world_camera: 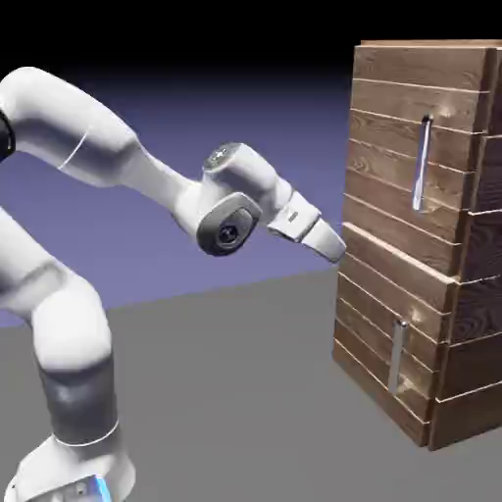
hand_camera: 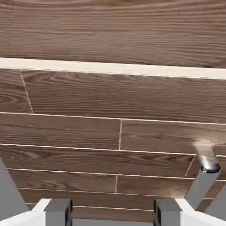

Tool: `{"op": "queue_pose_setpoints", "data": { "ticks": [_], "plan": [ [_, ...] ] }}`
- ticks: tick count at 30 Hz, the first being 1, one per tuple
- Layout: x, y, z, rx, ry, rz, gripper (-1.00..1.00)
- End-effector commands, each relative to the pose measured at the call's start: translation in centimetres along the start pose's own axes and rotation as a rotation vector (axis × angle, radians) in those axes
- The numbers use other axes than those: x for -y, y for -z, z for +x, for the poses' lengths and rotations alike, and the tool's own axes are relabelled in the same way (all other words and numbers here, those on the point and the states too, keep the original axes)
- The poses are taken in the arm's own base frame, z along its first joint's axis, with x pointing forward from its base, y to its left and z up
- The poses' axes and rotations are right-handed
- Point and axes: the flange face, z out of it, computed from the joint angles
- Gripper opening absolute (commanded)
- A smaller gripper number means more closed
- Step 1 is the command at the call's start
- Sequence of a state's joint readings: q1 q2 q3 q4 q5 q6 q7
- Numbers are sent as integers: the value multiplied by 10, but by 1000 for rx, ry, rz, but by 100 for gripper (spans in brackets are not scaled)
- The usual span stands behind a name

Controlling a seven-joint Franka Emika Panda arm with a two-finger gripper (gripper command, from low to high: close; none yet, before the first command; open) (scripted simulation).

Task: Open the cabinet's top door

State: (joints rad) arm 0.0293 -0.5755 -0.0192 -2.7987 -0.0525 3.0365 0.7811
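The cabinet point(world_camera: 392, 324) of dark brown planks stands at the exterior view's right. Its top door point(world_camera: 387, 147) lies flat against the front, and its long silver handle point(world_camera: 422, 165) is upright near the door's right side. My gripper point(world_camera: 333, 245) is at the cabinet's left front edge, level with the seam between the two doors and well left of and below that handle. In the hand view the planks fill the picture, with the pale seam point(hand_camera: 110, 68) running across. My gripper point(hand_camera: 113, 214) is open, and only wood shows between the fingertips point(hand_camera: 57, 212).
The shorter lower door point(world_camera: 377, 343) carries a short silver handle point(world_camera: 396, 355). One end of a silver bar point(hand_camera: 207, 170) shows at the hand view's lower right. The grey table point(world_camera: 245, 392) stretches between the robot's base and the cabinet.
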Motion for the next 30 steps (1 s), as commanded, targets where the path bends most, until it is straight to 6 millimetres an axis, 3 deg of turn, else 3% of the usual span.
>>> {"op": "queue_pose_setpoints", "data": {
  "ticks": [1, 15, 30],
  "plan": [
    [5, 4, 2, -9, 4, 11, 0],
    [57, 55, 28, -140, 42, 156, 0],
    [67, 93, 56, -286, 42, 304, 0]
  ]
}}
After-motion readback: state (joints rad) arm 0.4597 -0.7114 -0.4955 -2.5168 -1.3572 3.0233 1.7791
